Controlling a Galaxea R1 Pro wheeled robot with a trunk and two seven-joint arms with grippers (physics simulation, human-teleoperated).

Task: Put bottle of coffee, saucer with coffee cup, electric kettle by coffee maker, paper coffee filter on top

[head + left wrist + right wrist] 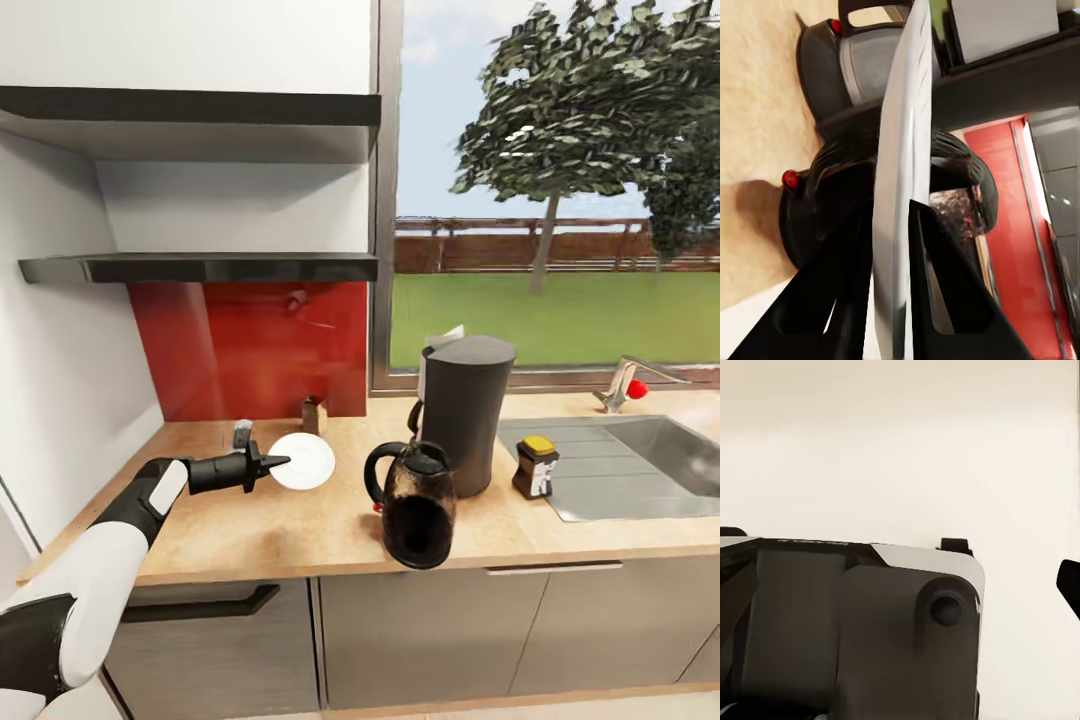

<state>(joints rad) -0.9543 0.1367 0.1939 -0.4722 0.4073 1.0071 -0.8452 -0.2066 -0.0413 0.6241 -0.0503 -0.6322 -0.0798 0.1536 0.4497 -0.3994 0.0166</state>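
My left gripper [275, 463] is shut on the rim of a white saucer [302, 461], holding it just above the wooden countertop [300, 530], left of the kettle. In the left wrist view the saucer [904, 150] stands edge-on between the dark fingers [945, 285], with the kettle [825, 210] behind it. The black electric kettle [415, 505] stands near the counter's front edge, right before the tall dark coffee maker [467, 410]. A pale paper filter [446, 337] pokes up behind the coffee maker's lid. A dark bottle with a yellow cap [537, 466] stands to its right.
A small brown object [312, 414] stands by the red backsplash [250, 350]. Two dark shelves [200, 267] hang above. The steel sink [640, 460] with its tap [620, 385] lies to the right. The right wrist view shows the robot's own body [847, 630].
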